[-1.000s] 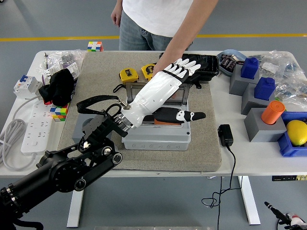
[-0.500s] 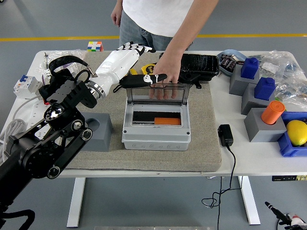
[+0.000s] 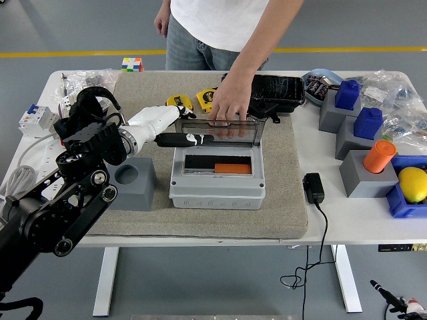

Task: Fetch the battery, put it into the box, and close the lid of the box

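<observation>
I see a white table on grey floor, with a beige mat under the work. Count: two yellow tape measures, two blue blocks, one orange cylinder. The grey box sits mid-mat, its clear lid raised, the orange battery inside. My left hand lies at the lid's left edge, up-left of the battery, fingers extended, gripping nothing. A person's hand rests on the lid's top.

Battery inside box, left of charger.
</observation>
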